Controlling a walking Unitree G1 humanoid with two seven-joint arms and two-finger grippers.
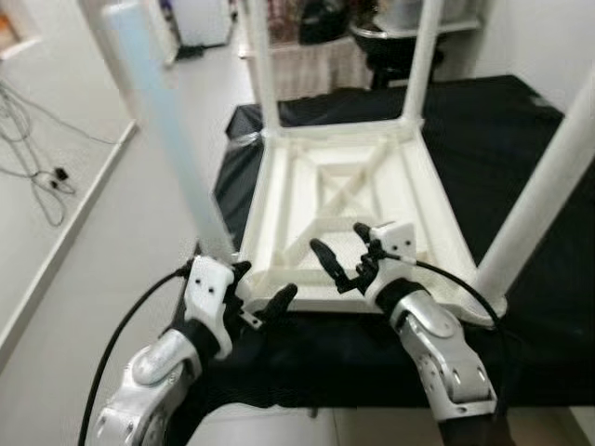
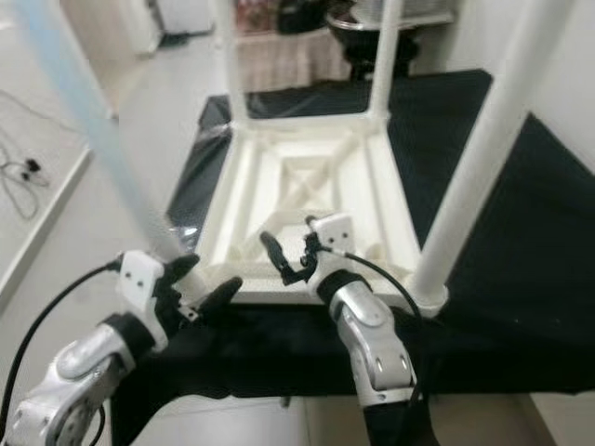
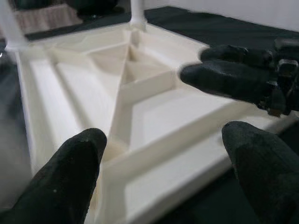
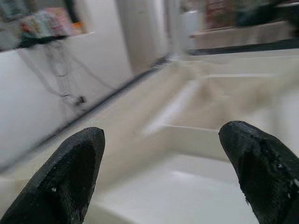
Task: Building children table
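Note:
A white children's table (image 1: 279,200) lies upside down on a black cloth. Its ribbed underside (image 3: 149,112) faces up. Two legs stand at the far corners (image 1: 261,65), and a third leg (image 1: 548,186) stands at the near right corner. A pale leg (image 1: 167,121) rises from the near left corner and leans to the left. My left gripper (image 1: 263,288) is open at that corner beside the leg's base, with nothing between its fingers. My right gripper (image 1: 342,255) is open over the near edge of the underside, a short way to the right of the left one.
The black cloth (image 1: 521,121) covers a low surface that runs to the right and back. Pale floor lies to the left, along a white wall with loose cables on it. Dark furniture and a striped fabric (image 1: 316,56) stand behind the table.

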